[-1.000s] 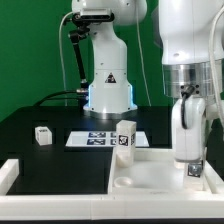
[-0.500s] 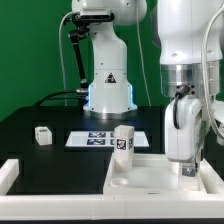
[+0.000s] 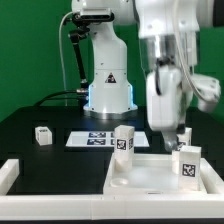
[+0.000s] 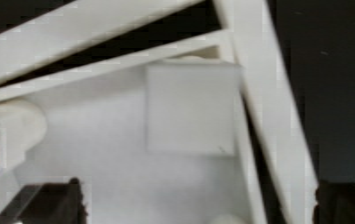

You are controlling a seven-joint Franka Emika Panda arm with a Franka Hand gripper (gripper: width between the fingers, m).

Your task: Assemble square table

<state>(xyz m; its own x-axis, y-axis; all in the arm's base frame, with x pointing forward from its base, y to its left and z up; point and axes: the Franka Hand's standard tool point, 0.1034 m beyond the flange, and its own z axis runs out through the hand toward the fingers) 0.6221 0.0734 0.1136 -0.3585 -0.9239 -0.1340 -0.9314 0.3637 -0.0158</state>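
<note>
Gripper (image 3: 183, 134) above the large white square plastic tabletop slab (image 3: 150, 178) at near right, fingers apparently parted and empty. Two short white tagged legs (image 3: 124, 141) (image 3: 188, 162) stand upright on it; a careless descent could topple either.

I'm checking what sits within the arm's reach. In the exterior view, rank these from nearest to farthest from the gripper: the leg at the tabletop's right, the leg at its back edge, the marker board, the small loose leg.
From the gripper:
1. Right leg, upright just below it.
2. Back-edge leg, upright, toward the view's left.
3. Marker board, flat behind the tabletop.
4. Small loose leg, far left.
</note>
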